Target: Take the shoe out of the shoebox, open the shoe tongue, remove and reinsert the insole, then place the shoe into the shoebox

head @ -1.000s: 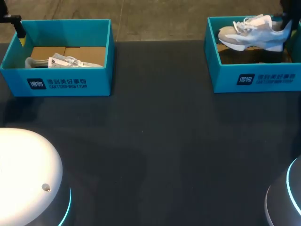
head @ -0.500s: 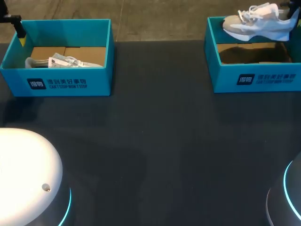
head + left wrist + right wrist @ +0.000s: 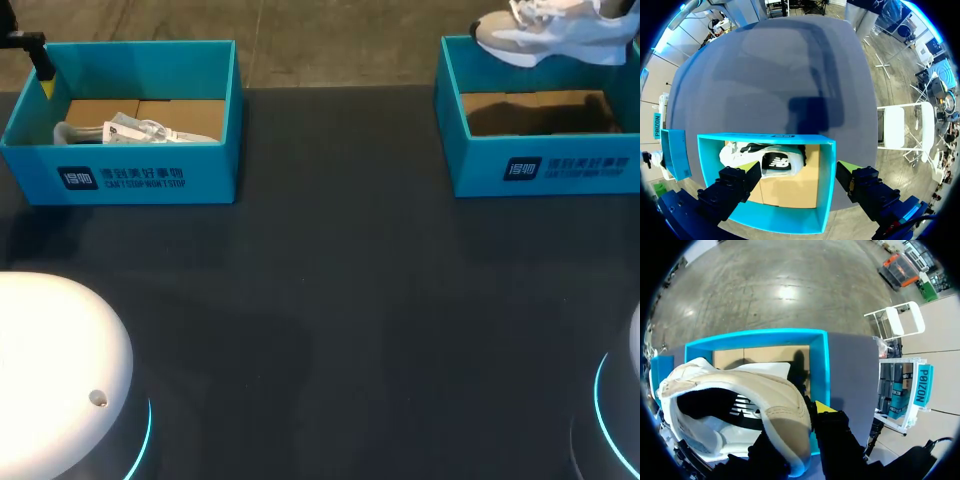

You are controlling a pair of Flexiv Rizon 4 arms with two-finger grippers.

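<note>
here, the right fingers (image 3: 826, 409) pinch the white shoe (image 3: 545, 30) by its heel above the shoebox (image 3: 545, 172); the left fingers (image 3: 742, 181), spread wide, hover over the other shoebox (image 3: 826, 185) on the bench (image 3: 330, 300).

Black print on L shoebox (image 3: 120, 178) front; same on R shoebox (image 3: 565, 168).

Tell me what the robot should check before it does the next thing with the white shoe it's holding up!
1. Right gripper shut on the lifted shoe: ok.
2. Grip firm enough for carrying: cannot tell.
3. Lifted shoe out of the right shoebox: ok.
4. Bare table in front of that box for setting it down: ok.
5. Left gripper open above the left shoebox, ready to help: ok.
6. Other shoe lying inside the left shoebox, out of the way: ok.
</note>
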